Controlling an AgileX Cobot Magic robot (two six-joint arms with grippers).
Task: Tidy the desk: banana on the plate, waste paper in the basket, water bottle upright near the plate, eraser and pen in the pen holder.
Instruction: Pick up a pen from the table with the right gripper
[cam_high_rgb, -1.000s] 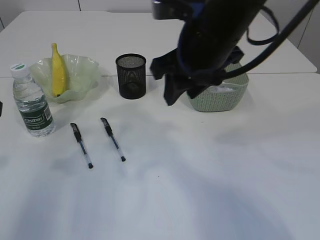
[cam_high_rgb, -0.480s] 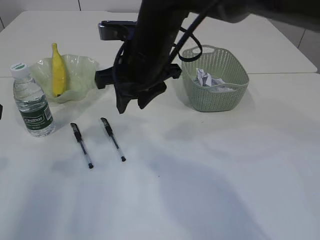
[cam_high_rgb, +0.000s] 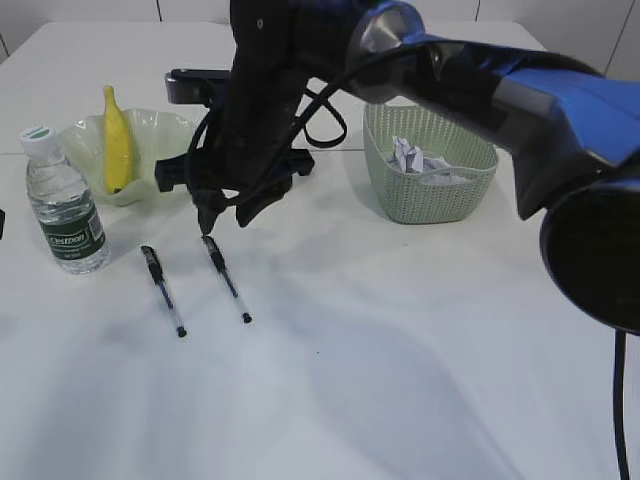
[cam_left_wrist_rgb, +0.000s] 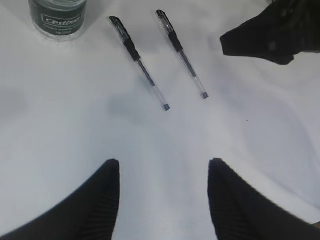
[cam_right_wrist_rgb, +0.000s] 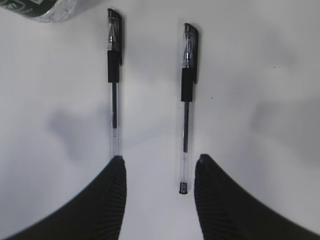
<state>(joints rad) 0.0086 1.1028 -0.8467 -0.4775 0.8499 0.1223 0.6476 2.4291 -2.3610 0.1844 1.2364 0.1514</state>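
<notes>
The right hand hovers just above two pens on the table.

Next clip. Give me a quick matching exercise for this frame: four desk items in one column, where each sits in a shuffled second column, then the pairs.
Items:
1. yellow banana
2. crumpled white waste paper
3. clear plastic water bottle with a green label
4. two clear pens with black caps

Places:
A. inside the pale green woven basket
B. flat on the white table, side by side
C. on the pale green wavy plate
D. upright on the table, left of the pens

Pairs: 1-C, 2-A, 3-D, 4-B
</notes>
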